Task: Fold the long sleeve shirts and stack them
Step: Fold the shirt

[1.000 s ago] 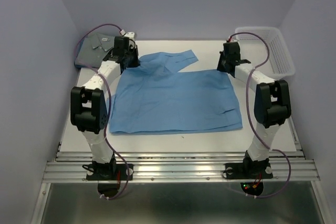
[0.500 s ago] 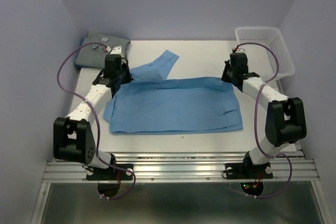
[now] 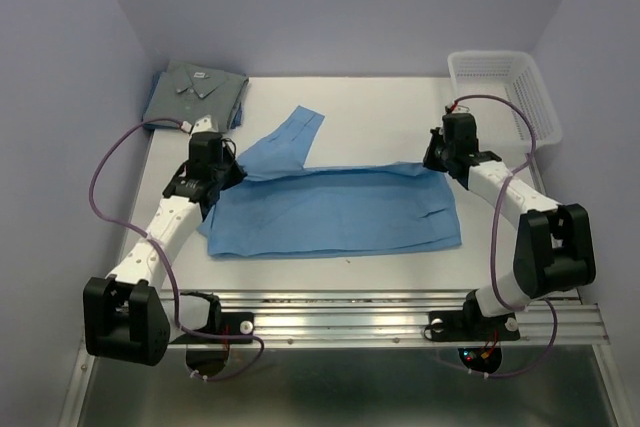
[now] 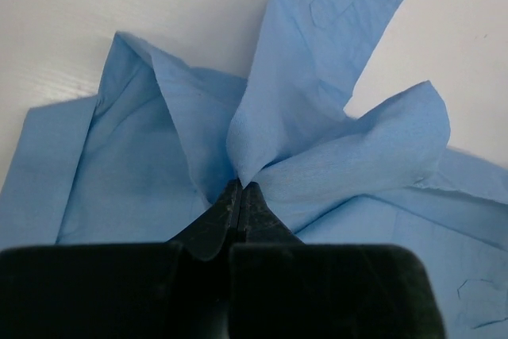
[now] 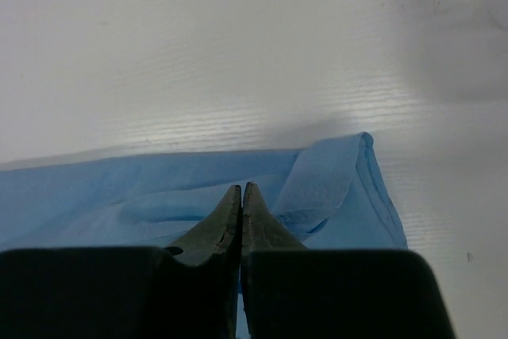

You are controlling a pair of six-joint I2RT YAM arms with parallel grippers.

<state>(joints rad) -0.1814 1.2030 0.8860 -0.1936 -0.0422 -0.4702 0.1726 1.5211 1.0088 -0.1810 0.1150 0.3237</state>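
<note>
The light sky-blue long sleeve shirt (image 3: 340,212) lies spread across the middle of the table, its far edge doubled toward the near side. One sleeve (image 3: 295,134) trails out toward the back. My left gripper (image 3: 226,169) is shut on a bunched fold at the shirt's far left corner (image 4: 262,140), with cloth rising from the tips (image 4: 240,186). My right gripper (image 3: 437,154) is shut at the far right corner, its tips (image 5: 241,188) over a turned-over flap (image 5: 333,180). The grey-blue shirt (image 3: 195,90) sits folded at the back left.
A white mesh basket (image 3: 505,92) stands at the back right corner. Bare white table (image 3: 390,107) shows behind the shirt. A metal rail (image 3: 350,322) runs along the near edge by the arm bases. Purple walls close in on both sides.
Both grippers have drawn toward the near side, dragging the light blue shirt's far edge with them. The spread cloth is now shallower front to back, and the sleeve has swung out behind.
</note>
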